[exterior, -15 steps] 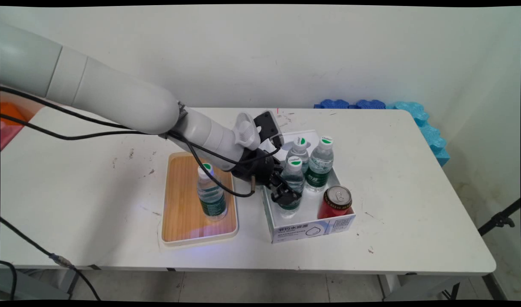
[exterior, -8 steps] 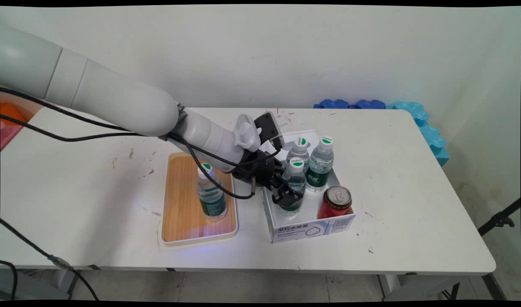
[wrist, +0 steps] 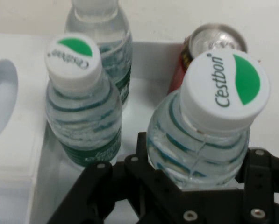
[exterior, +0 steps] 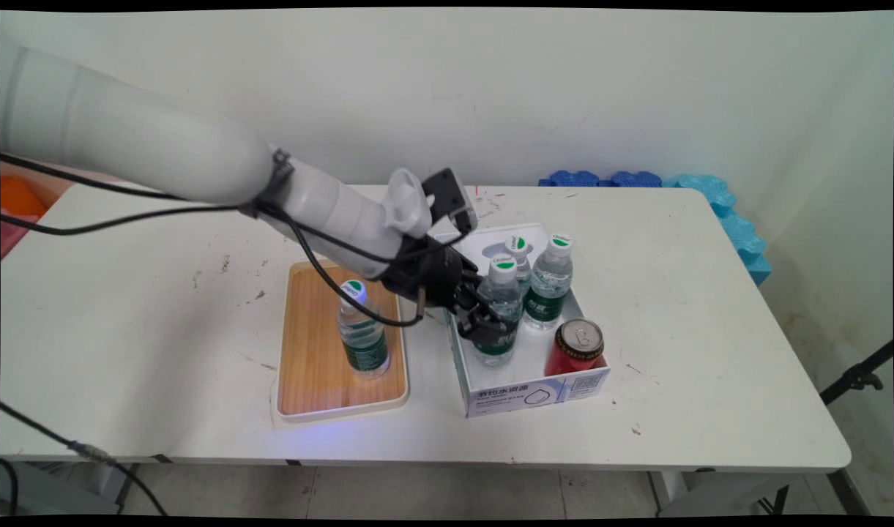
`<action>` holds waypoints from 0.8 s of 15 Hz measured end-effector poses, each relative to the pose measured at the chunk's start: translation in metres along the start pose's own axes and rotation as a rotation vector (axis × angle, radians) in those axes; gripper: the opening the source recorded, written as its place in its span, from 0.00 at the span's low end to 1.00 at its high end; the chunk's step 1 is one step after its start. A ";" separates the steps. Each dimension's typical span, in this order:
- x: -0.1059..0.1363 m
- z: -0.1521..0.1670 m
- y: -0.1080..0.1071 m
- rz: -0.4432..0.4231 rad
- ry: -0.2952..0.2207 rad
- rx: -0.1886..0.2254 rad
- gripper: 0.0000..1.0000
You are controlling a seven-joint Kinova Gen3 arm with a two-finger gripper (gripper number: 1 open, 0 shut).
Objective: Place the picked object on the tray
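While clamped, gripper (exterior: 488,323) round bottle (wrist: 206,135)

Tray (exterior: 307,395) sits on bench (exterior: 695,307), left of box (exterior: 534,391); one bottle (exterior: 362,333) stands upright on tray. In box: held bottle (exterior: 498,315) at near left, two bottles (exterior: 548,282) behind it, can (exterior: 575,348) near right. Gripper (exterior: 483,322) at held bottle's left side, seemingly clear of box floor.
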 end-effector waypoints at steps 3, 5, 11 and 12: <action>0.018 -0.027 0.001 -0.011 0.009 -0.004 0.00; 0.033 -0.048 -0.003 -0.017 0.019 -0.003 0.00; 0.066 -0.115 -0.031 -0.021 0.038 0.007 0.00; 0.069 -0.126 -0.037 -0.023 0.039 0.008 0.00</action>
